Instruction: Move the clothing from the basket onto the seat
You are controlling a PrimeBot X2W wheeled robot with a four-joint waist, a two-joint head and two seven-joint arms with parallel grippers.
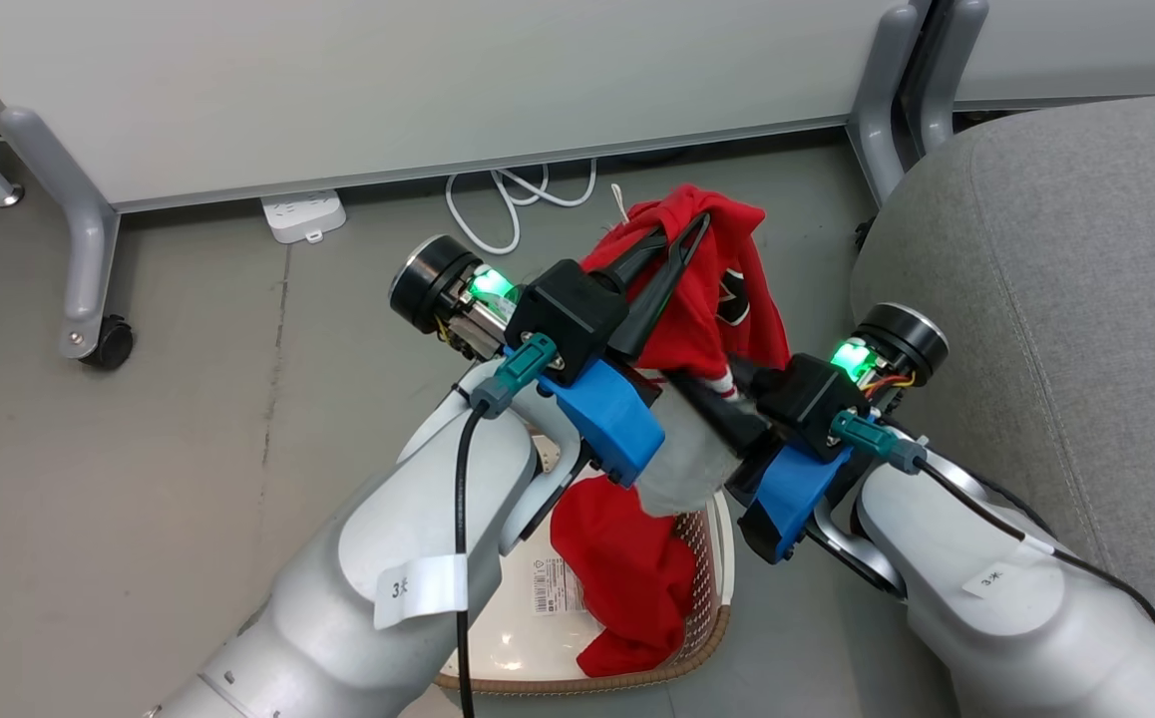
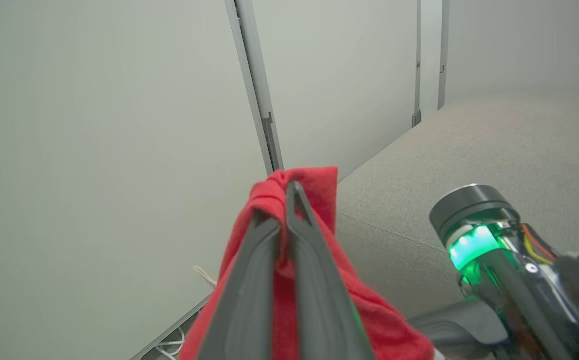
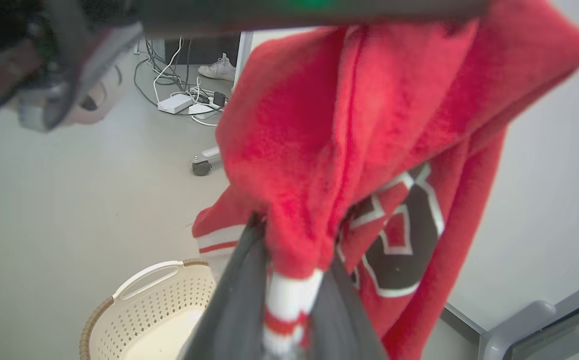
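Your left gripper (image 2: pixel 280 210) has its jaws clenched on a fold of the clothing (image 1: pixel 727 289) — the red cloth bunches over the tips and hangs down on either side. Your right gripper (image 3: pixel 292 280) has its jaws closed round a white cuff with red stripes, lower on the same garment. Between the two, the clothing is held up in the air above the far end of the basket (image 1: pixel 709 558), its dark-and-white emblem facing the right wrist camera. More red fabric trails down into the basket — you cannot tell whether that is a second garment. The basket stands on the grey floor (image 1: pixel 189 419), near the seat (image 1: pixel 1066 299); the clothing hangs clear of the seat.
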